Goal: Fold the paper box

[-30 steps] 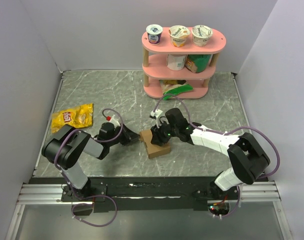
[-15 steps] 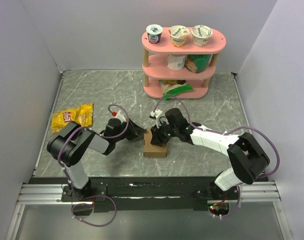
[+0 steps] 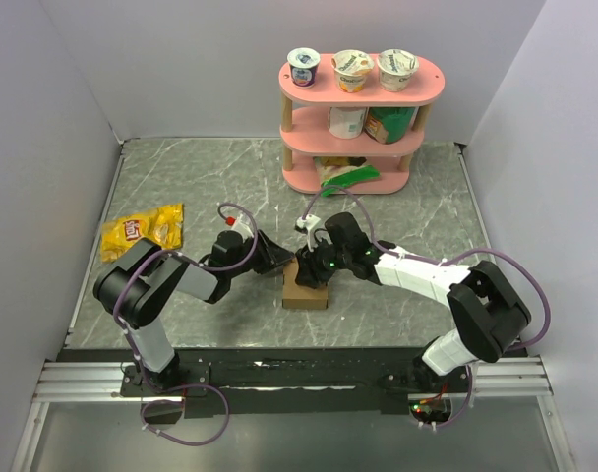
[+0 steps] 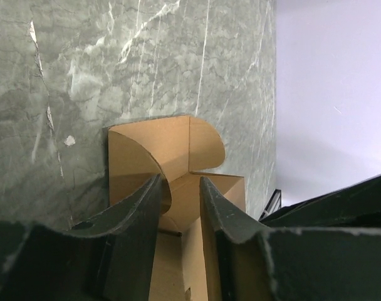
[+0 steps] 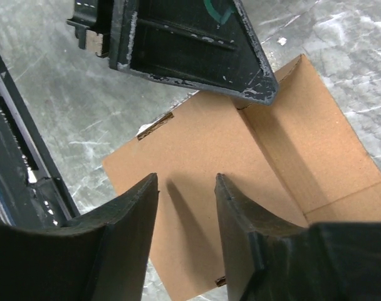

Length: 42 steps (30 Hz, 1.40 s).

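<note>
The paper box (image 3: 305,292) is brown cardboard, partly folded, at the table's middle between my arms. In the left wrist view its rounded flaps and walls (image 4: 178,144) stand upright. My left gripper (image 3: 278,260) is at the box's left edge; its jaws (image 4: 179,188) stand a narrow gap apart, with a box wall rising between the fingers. My right gripper (image 3: 310,265) is over the box's far side, open (image 5: 185,179), fingertips just above a flat panel (image 5: 203,157). The left gripper's tip (image 5: 197,50) touches a fold of the box.
A pink three-tier shelf (image 3: 362,98) with yogurt cups and packets stands at the back. A yellow snack bag (image 3: 144,230) lies at the left. Grey walls close in the left, back and right sides.
My left gripper has moved right, up to the box's left edge. The box has turned from tilted to square with the table. My right gripper has stayed on it.
</note>
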### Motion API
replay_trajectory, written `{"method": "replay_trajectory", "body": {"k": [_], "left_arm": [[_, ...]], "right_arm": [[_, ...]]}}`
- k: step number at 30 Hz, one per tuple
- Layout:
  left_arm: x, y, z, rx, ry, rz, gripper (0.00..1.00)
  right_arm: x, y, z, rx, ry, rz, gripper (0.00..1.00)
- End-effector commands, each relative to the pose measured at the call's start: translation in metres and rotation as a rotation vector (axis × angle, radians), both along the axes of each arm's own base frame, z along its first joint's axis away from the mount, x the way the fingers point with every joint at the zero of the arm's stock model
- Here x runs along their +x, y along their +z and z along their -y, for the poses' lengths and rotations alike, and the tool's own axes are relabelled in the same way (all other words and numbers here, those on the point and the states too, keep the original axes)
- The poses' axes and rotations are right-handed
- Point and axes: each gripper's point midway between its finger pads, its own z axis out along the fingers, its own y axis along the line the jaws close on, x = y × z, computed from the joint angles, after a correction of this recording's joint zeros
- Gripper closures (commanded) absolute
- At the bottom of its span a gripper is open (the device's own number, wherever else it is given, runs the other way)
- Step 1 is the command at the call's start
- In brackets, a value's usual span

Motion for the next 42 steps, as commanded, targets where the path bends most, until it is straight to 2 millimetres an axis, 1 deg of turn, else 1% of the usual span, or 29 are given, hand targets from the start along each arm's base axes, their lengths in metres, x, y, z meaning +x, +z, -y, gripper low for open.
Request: {"method": "replay_trajectory", "body": {"k": [1,2,3,4,5,6,8,9,10,11,12,14,15,16,18,19,20,22,24,25,27,30,31,32,34,36,39,41,42], "left_arm": [[-0.007,0.018,0.009,-0.040,-0.039,0.037,0.64],[-0.005,0.017,0.008,-0.018,-0.042,0.052,0.63],[-0.006,0.012,0.005,0.011,-0.038,0.037,0.62],[-0.003,0.015,0.003,0.024,-0.025,0.049,0.61],[0.000,0.016,0.002,0.045,-0.027,0.071,0.59],[-0.001,0.012,0.000,0.072,-0.024,0.059,0.57],[0.005,0.018,-0.004,0.103,-0.006,0.092,0.52],[0.005,0.016,-0.007,0.123,0.000,0.088,0.50],[0.008,0.020,-0.011,0.128,0.011,0.098,0.48],[0.012,0.023,-0.013,0.136,0.014,0.115,0.42],[0.012,0.025,-0.014,0.140,0.013,0.124,0.39],[0.015,0.035,-0.016,0.139,0.010,0.161,0.34],[0.015,0.038,-0.016,0.143,0.007,0.172,0.33],[0.016,0.039,-0.014,0.151,-0.008,0.178,0.31],[0.012,0.032,-0.009,0.166,-0.059,0.159,0.29],[0.012,0.025,-0.007,0.173,-0.070,0.143,0.27],[0.008,0.024,-0.005,0.152,-0.089,0.136,0.25],[0.009,0.018,-0.006,0.139,-0.084,0.120,0.22],[0.012,0.013,-0.007,0.150,-0.088,0.107,0.24],[0.015,0.012,-0.005,0.154,-0.090,0.110,0.31],[0.017,0.009,-0.005,0.163,-0.090,0.108,0.36],[0.021,0.005,-0.006,0.194,-0.087,0.105,0.47],[0.022,0.005,-0.005,0.199,-0.088,0.112,0.54],[0.022,0.005,-0.005,0.197,-0.090,0.115,0.59],[0.021,0.004,0.001,0.181,-0.119,0.111,0.62],[0.019,0.001,0.006,0.172,-0.144,0.106,0.64],[0.014,0.002,0.017,0.168,-0.174,0.109,0.66],[0.015,0.005,0.018,0.167,-0.168,0.115,0.65],[0.017,0.011,0.018,0.161,-0.160,0.129,0.64]], "right_arm": [[-0.010,-0.006,0.016,-0.058,-0.069,-0.043,0.38],[-0.008,0.002,0.017,-0.054,-0.090,-0.039,0.25],[-0.005,0.016,0.018,-0.039,-0.107,-0.014,0.21],[-0.002,0.023,0.021,-0.047,-0.128,0.002,0.17],[0.003,0.036,0.021,-0.033,-0.151,0.017,0.10],[0.005,0.044,0.027,-0.038,-0.178,0.020,0.07],[0.016,0.056,0.036,-0.017,-0.246,0.017,0.01],[0.018,0.063,0.042,-0.004,-0.272,0.013,0.01],[0.020,0.064,0.046,0.010,-0.290,0.002,0.01],[0.024,0.063,0.057,0.029,-0.327,-0.027,0.00],[0.027,0.065,0.063,0.043,-0.356,-0.033,0.00],[0.029,0.057,0.075,0.051,-0.408,-0.087,0.00],[0.035,0.051,0.084,0.048,-0.451,-0.106,0.00],[0.035,0.046,0.088,0.050,-0.478,-0.137,0.00],[0.038,0.037,0.096,0.062,-0.522,-0.181,0.00],[0.039,0.032,0.097,0.085,-0.549,-0.211,0.00],[0.039,0.029,0.096,0.111,-0.554,-0.241,0.00],[0.046,0.020,0.104,0.174,-0.608,-0.277,0.00],[0.047,0.007,0.106,0.196,-0.626,-0.318,0.09],[0.048,0.001,0.109,0.207,-0.637,-0.338,0.15],[0.047,-0.011,0.106,0.201,-0.622,-0.370,0.16],[0.054,-0.018,0.102,0.226,-0.620,-0.360,0.25],[0.056,-0.020,0.102,0.227,-0.619,-0.358,0.31],[0.056,-0.022,0.102,0.225,-0.621,-0.355,0.33],[0.062,-0.020,0.103,0.232,-0.627,-0.327,0.37],[0.063,-0.019,0.105,0.216,-0.634,-0.316,0.38],[0.066,-0.020,0.107,0.199,-0.634,-0.308,0.37],[0.065,-0.016,0.105,0.220,-0.632,-0.310,0.23],[0.064,-0.015,0.106,0.231,-0.635,-0.311,0.18]]}}
